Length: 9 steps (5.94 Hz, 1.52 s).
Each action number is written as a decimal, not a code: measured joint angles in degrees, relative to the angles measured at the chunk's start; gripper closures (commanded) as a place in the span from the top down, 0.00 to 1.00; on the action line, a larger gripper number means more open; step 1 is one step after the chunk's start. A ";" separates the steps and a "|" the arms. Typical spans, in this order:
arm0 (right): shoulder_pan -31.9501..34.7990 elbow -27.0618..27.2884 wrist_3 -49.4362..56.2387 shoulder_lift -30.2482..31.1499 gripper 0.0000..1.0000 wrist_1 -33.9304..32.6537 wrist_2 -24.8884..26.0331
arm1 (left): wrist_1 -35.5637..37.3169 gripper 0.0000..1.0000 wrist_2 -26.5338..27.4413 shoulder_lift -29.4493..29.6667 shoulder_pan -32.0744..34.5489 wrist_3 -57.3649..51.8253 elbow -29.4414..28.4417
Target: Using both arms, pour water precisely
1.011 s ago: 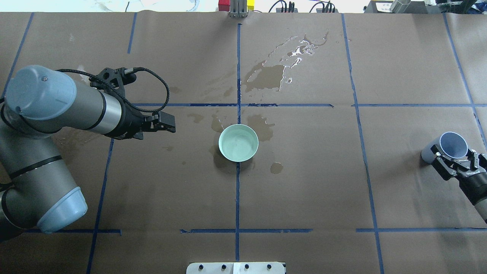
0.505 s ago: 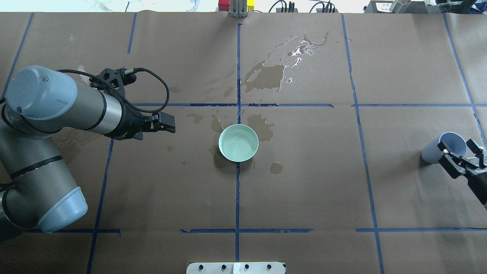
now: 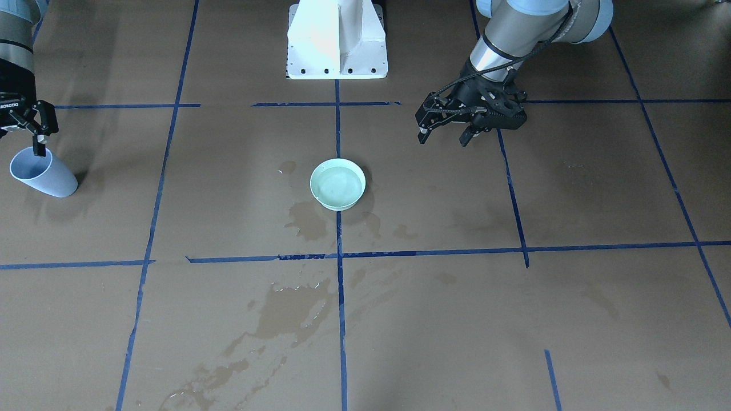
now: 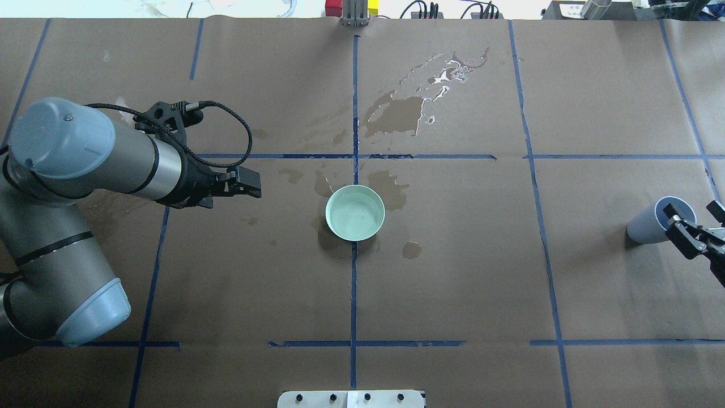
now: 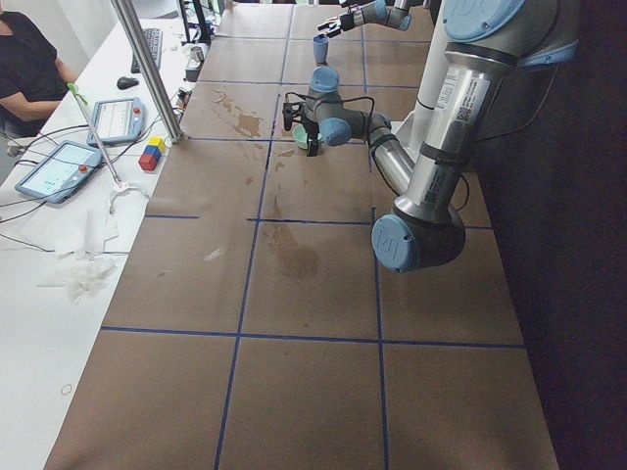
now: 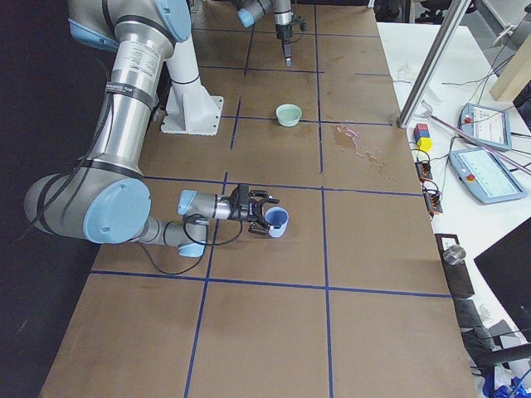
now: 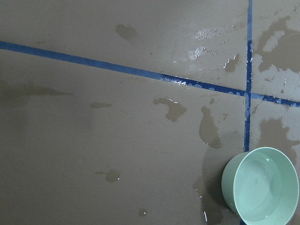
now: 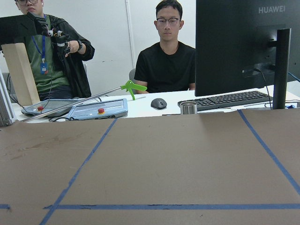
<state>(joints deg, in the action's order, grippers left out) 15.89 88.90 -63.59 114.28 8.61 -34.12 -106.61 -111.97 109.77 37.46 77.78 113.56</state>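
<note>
Plainly, water (image 4: 355, 215) (in a bowl (image 4: 331, 224)) lies well apart from left fingers (image 4: 249, 181).

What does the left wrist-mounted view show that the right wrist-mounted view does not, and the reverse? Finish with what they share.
Only the left wrist view: the mint bowl holding water, and wet patches. Only the right wrist view: two people, a monitor, a keyboard. Both: brown paper crossed by blue tape lines.
</note>
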 measured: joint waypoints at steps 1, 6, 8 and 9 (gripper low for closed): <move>4.48 0.48 1.54 0.20 1.00 0.00 -5.50 | 0.00 1.00 0.00 -0.08 0.05 0.00 0.24; 39.28 0.10 10.76 -0.68 1.00 -2.34 -50.56 | 0.36 1.00 -0.01 -6.48 2.73 -1.78 4.49; 51.98 0.09 14.93 -2.65 1.00 -8.69 -68.25 | 2.72 1.00 -0.37 -11.40 6.64 -8.71 8.82; 58.04 0.17 21.16 -3.60 1.00 -14.29 -75.86 | 6.73 1.00 -0.54 -10.70 7.10 -12.12 9.47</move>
<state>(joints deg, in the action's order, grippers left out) 73.93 89.07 -42.44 110.68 -5.69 -109.98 -99.88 -112.51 99.07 44.56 65.66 123.03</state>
